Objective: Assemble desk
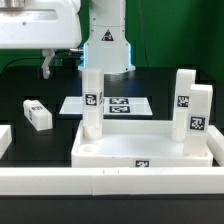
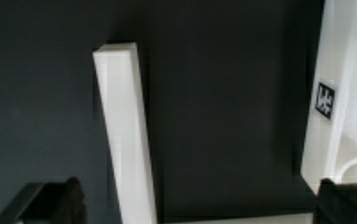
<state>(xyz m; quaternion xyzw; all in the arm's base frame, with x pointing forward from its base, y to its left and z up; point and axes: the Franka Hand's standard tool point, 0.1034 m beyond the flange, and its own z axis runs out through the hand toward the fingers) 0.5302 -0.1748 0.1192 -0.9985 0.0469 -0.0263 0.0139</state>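
The white tabletop [image 1: 140, 148] is lying flat on the black table [image 1: 40, 85], low in the middle of the exterior view, with its raised rim pointing up. Three legs are standing up on it. One leg [image 1: 92, 100] is rising at about 10 o'clock from the tray's middle. Two more are standing close together at about 2 o'clock: a nearer one [image 1: 198, 120] and one just behind it [image 1: 184, 98]. A fourth leg [image 1: 37, 114] is lying on its side on the table, well apart, out at 9 o'clock from the tray. Behind the tray, at 12 o'clock, the marker board [image 1: 110, 104] is lying flat. A long white rail [image 1: 110, 183] is running along the front, at 6 o'clock.

The gripper [image 1: 62, 66] is hanging high at about 11 o'clock, over the table to the left of the tray. Its fingers are spread wide and are pinching nothing. In the wrist view the two dark fingertips [image 2: 54, 203] are showing far apart, with a long white bar [image 2: 125, 130] on the table between them and a tagged white part [image 2: 335, 100] off to one side. I cannot tell which part that bar is.

I am guessing the lying leg is the next one to fetch. It looks like light, hard plastic that will not bend or squash. Its sides look smooth, so it could slip. Its flat sides are good to squeeze, near the middle so it does not tip.
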